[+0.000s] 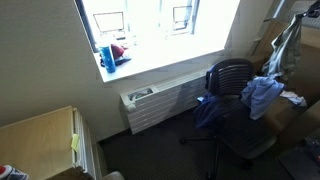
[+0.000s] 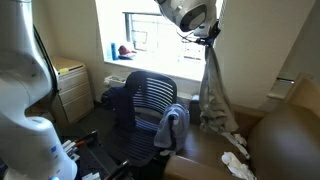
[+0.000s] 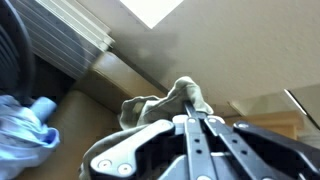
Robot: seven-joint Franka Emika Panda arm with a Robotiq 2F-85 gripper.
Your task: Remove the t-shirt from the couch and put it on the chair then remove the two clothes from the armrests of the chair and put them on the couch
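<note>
My gripper (image 2: pixel 203 30) is shut on a grey t-shirt (image 2: pixel 211 95) and holds it high, so the shirt hangs down beside the black mesh chair (image 2: pixel 148 98). In the wrist view the fingers (image 3: pixel 190 112) pinch a bunch of the grey t-shirt (image 3: pixel 150 108). A light blue cloth (image 2: pixel 172 126) lies on one chair armrest; it also shows in an exterior view (image 1: pixel 262 95) and the wrist view (image 3: pixel 25 125). A dark blue cloth (image 1: pixel 210 110) lies on the other armrest. The brown couch (image 2: pixel 285 140) is below the hanging shirt.
A white radiator (image 1: pixel 160 105) stands under the window behind the chair. A wooden drawer cabinet (image 1: pixel 40 140) stands against the wall. A white crumpled item (image 2: pixel 236 166) lies on the couch. Small objects sit on the window sill (image 1: pixel 112 55).
</note>
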